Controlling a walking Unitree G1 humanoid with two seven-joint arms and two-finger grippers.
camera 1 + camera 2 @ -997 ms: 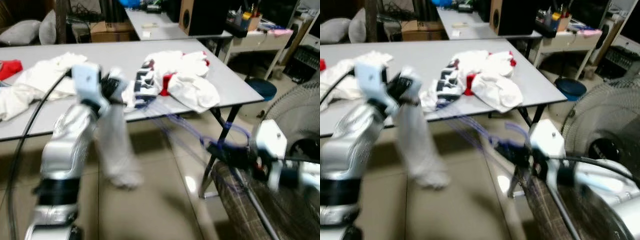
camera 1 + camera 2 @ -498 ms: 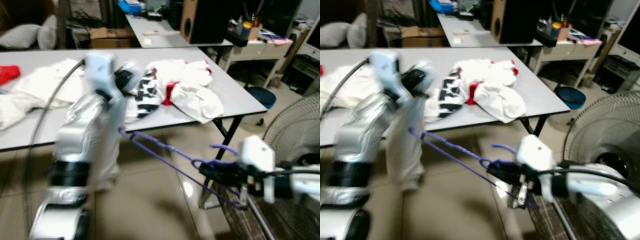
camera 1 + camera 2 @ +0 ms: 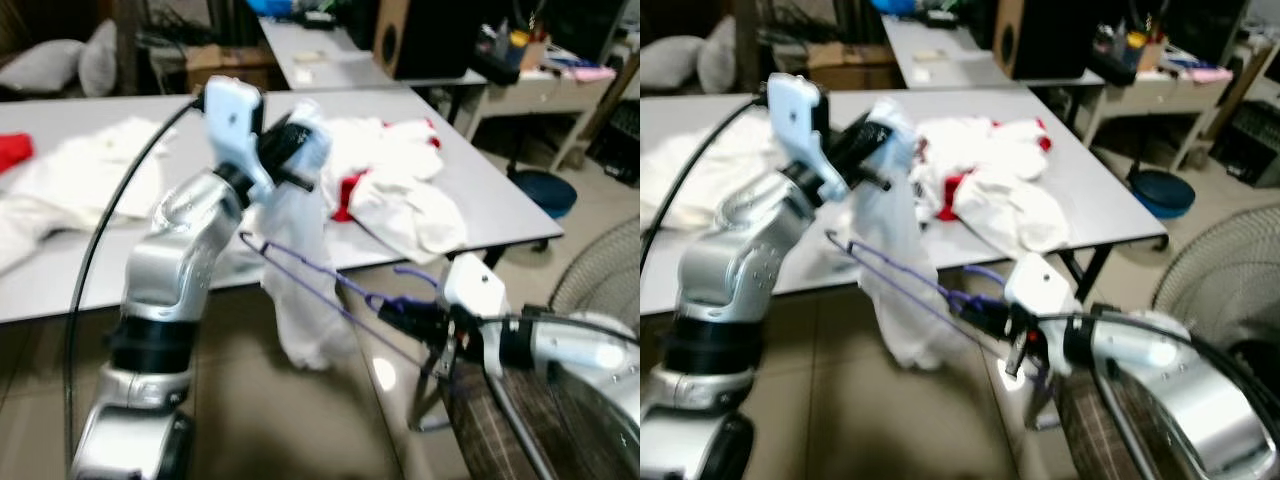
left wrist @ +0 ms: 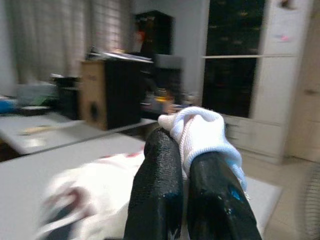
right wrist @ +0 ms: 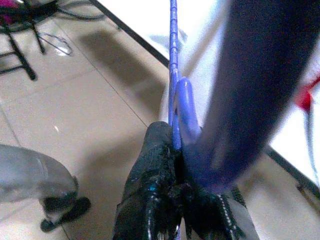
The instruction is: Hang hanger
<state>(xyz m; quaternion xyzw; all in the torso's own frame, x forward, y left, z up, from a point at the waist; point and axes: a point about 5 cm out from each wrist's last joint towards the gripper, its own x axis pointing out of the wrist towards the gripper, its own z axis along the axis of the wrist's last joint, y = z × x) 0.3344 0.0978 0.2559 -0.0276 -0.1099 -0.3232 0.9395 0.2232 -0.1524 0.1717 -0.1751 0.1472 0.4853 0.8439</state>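
Note:
My left gripper (image 3: 296, 158) is raised over the table's front edge, shut on the top of a white garment (image 3: 300, 290) that hangs down toward the floor. In the left wrist view the white cloth (image 4: 200, 132) bunches between the black fingers (image 4: 157, 185). My right gripper (image 3: 400, 312) is lower and to the right, shut on the neck of a blue wire hanger (image 3: 300, 275). The hanger's far end reaches across the hanging garment. In the right wrist view the hanger's blue wire (image 5: 173, 75) runs out from the shut fingers (image 5: 155, 195).
A grey table (image 3: 480, 190) holds a pile of white and red clothes (image 3: 400, 190) and more white cloth (image 3: 80, 165) on its left. A standing fan (image 3: 590, 330) is at the right. A second table (image 3: 330, 60) with a speaker stands behind. Tiled floor (image 3: 240, 420) lies below.
The left gripper has carried the garment rightward and higher, over the hanger's end. The right gripper with the hanger has moved left toward it. The camera has also shifted.

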